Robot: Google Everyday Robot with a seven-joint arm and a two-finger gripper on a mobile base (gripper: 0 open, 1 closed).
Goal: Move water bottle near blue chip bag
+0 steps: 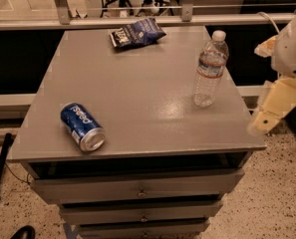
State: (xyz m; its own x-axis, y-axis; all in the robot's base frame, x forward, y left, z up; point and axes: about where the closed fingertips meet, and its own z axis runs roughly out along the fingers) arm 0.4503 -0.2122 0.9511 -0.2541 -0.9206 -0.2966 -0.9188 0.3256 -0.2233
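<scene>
Progress zero: water bottle (209, 69) stands at 3 o'clock on the table (137, 93), well apart from blue chip bag (136, 34) at 12. Meanwhile the hand (273, 111) hovers off-table around 4 o'clock; it's open.

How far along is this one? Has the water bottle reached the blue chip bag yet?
Done: nothing visible. The water bottle stands upright near the right edge of the table, well apart from the blue chip bag lying at the far edge. In hand: nothing. The gripper hangs off the table's right side, not touching the bottle. Left: reach in, grasp the bottle, carry it beside the bag, release.
</scene>
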